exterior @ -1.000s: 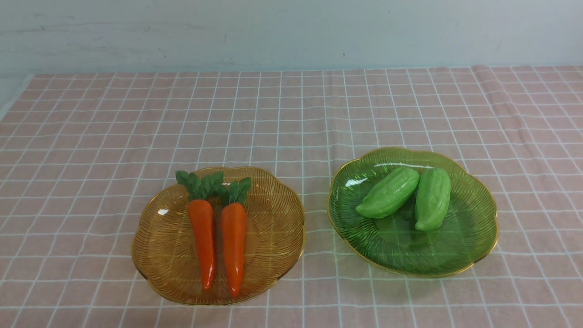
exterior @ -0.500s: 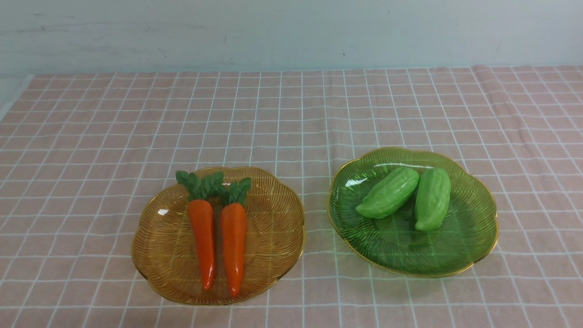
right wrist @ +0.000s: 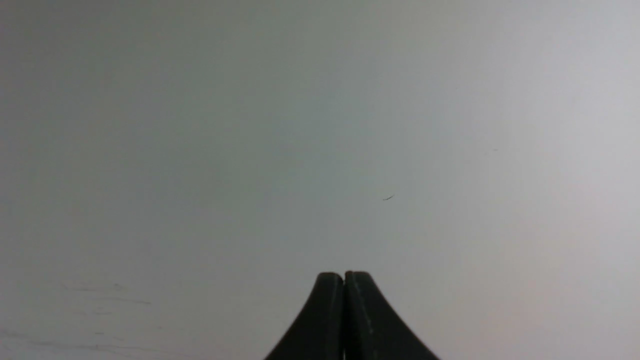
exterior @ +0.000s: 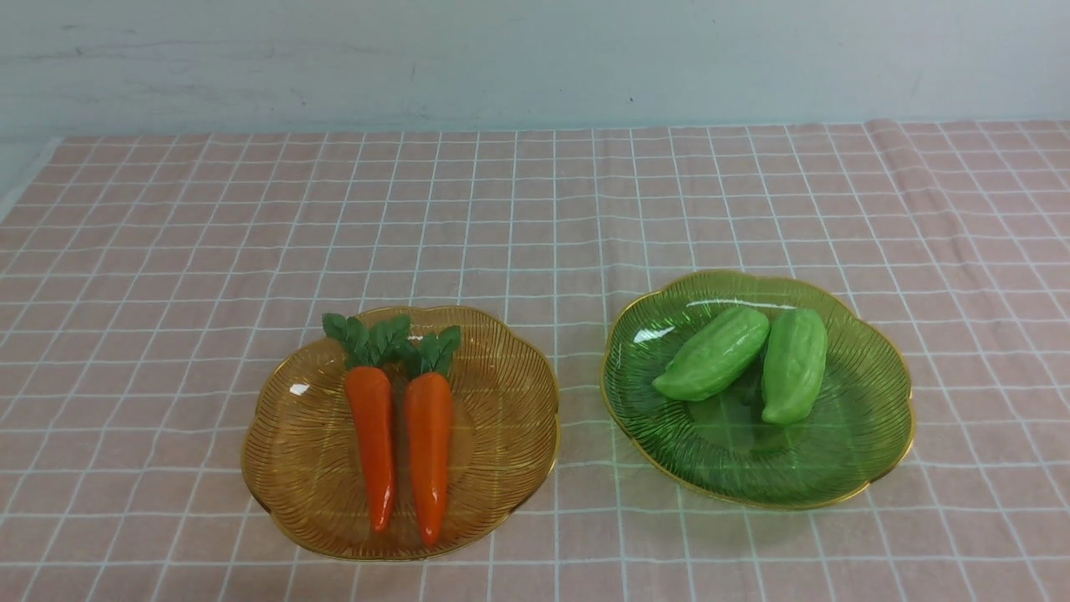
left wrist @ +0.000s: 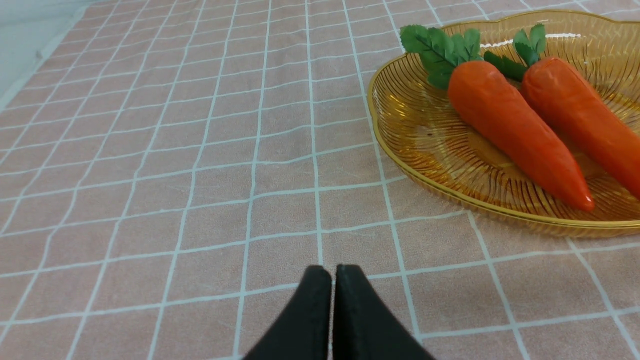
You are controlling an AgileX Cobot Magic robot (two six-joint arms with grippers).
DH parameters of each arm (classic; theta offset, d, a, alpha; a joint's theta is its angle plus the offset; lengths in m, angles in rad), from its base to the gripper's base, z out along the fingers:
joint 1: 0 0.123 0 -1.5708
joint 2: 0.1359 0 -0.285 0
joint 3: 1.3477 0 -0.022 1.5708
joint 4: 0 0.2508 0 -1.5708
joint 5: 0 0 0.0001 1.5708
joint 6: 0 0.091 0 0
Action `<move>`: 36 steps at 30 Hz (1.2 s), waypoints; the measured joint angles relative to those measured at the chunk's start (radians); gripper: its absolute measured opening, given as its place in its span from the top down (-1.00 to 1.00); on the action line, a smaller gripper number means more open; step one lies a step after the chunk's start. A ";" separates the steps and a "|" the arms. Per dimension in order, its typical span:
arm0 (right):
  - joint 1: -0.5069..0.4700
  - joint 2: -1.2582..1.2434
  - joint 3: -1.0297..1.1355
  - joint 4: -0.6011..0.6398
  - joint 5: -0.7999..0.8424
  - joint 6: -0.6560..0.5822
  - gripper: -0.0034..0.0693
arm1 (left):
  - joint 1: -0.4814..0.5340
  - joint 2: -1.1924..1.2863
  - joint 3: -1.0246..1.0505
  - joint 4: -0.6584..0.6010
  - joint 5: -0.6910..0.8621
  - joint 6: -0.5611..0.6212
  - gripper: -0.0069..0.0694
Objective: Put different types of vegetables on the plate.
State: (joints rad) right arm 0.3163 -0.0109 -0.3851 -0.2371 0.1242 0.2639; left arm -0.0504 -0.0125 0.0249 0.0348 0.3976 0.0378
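The left claw (left wrist: 332, 272) is pressed closed and empty, low over the worktop (left wrist: 200, 175), near and left of the amber plate (left wrist: 415, 165). The right claw (right wrist: 344, 280), also closed and empty, faces a blank wall. Both carrots (exterior: 374, 435) lie on the amber plate, both gourds (exterior: 712, 354) on the green plate (exterior: 869, 451). To mix them, open wide and grip one carrot mid-body, clear of its neighbour.

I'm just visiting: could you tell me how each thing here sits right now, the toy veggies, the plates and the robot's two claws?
Carrots: both lying side by side on the amber plate, leafy tops toward the wall.
Gourds: both lying on the green plate, far ends close together.
Left gripper: shut, empty, above the cloth beside the amber plate.
Right gripper: shut, empty, facing a plain grey surface.
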 joint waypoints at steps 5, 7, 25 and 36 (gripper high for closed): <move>0.000 0.000 0.000 0.195 0.037 -0.101 0.95 | 0.000 0.000 0.000 0.000 0.000 0.000 0.83; 0.000 0.000 0.000 0.237 0.057 -0.142 0.95 | 0.000 0.000 0.000 0.000 0.000 0.000 0.83; -0.171 0.000 0.197 0.136 0.202 -0.223 0.95 | 0.000 0.000 0.000 0.000 0.000 0.000 0.83; -0.306 0.001 0.412 0.145 0.259 -0.198 0.95 | 0.000 0.000 0.000 0.000 -0.002 0.000 0.83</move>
State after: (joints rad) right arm 0.0103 -0.0100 0.0272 -0.0919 0.3831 0.0664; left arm -0.0502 -0.0125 0.0249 0.0348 0.3955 0.0378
